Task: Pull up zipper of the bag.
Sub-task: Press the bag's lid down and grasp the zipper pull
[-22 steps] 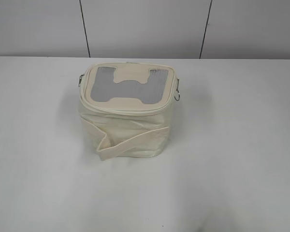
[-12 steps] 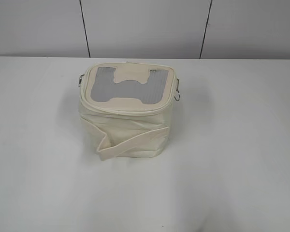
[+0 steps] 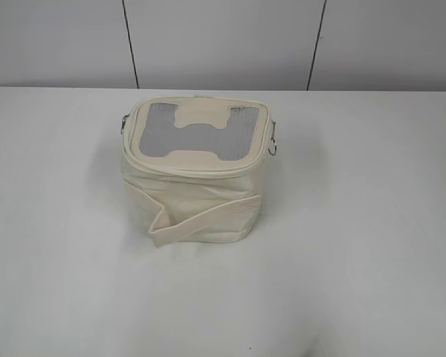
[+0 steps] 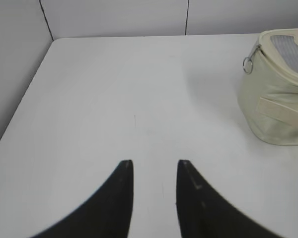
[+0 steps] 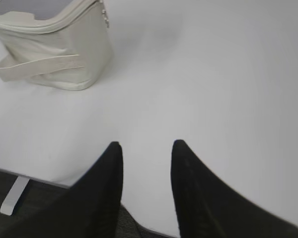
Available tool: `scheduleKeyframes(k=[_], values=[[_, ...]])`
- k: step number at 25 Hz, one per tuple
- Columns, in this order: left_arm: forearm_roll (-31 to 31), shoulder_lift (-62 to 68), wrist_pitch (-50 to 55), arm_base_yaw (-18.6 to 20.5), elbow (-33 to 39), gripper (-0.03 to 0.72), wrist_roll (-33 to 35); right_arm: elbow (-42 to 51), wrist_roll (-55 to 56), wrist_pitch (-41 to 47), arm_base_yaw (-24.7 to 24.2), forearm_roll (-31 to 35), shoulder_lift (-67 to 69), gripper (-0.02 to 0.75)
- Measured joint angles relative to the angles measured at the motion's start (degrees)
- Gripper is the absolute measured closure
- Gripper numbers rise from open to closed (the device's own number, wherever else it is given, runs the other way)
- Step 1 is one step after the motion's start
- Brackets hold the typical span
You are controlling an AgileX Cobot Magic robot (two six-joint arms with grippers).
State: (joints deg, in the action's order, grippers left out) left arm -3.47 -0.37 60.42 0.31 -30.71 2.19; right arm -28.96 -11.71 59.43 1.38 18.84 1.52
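Observation:
The cream-white bag [image 3: 197, 195] stands in the middle of the white table, its lid with grey window panels on top and a wide cream strap across its front. The zipper [image 3: 201, 168] runs round the lid edge, with silver ring pulls at the left [image 3: 123, 125] and right [image 3: 272, 147]. The bag also shows at the right edge of the left wrist view [image 4: 275, 106] and the top left of the right wrist view [image 5: 54, 54]. My left gripper [image 4: 154, 162] is open and empty over bare table, left of the bag. My right gripper [image 5: 145, 144] is open and empty near the table's front edge.
The white table [image 3: 372, 223] ends at a grey panelled wall behind the bag. In the left wrist view the table's left edge meets a side wall [image 4: 15, 74]. The right wrist view shows the table's front edge with dark floor [image 5: 20, 193] below.

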Motion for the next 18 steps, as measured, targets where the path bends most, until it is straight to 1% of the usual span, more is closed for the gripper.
scheduleKeyframes(k=[2, 7, 10, 14, 16, 18], values=[[0.0, 0.0, 0.0, 0.0, 0.0, 0.46, 0.0, -0.6, -5.3, -1.3, 0.0, 4.2, 3.7, 0.465], [0.0, 0.0, 0.0, 0.0, 0.0, 0.46, 0.0, -1.7, -19.0, -8.8, 0.2, 20.5, 15.8, 0.465], [0.0, 0.0, 0.0, 0.0, 0.0, 0.46, 0.0, -2.3, -31.3, -11.8, 0.2, 29.7, 26.7, 0.465], [0.0, 0.0, 0.0, 0.0, 0.0, 0.46, 0.0, -6.1, -45.7, -12.4, 0.2, 37.7, 44.7, 0.465], [0.0, 0.0, 0.0, 0.0, 0.0, 0.46, 0.0, -10.5, -51.7, -12.3, 0.2, 41.2, 55.3, 0.465], [0.0, 0.0, 0.0, 0.0, 0.0, 0.46, 0.0, -16.3, -55.1, -11.6, 0.7, 43.1, 64.4, 0.465]])
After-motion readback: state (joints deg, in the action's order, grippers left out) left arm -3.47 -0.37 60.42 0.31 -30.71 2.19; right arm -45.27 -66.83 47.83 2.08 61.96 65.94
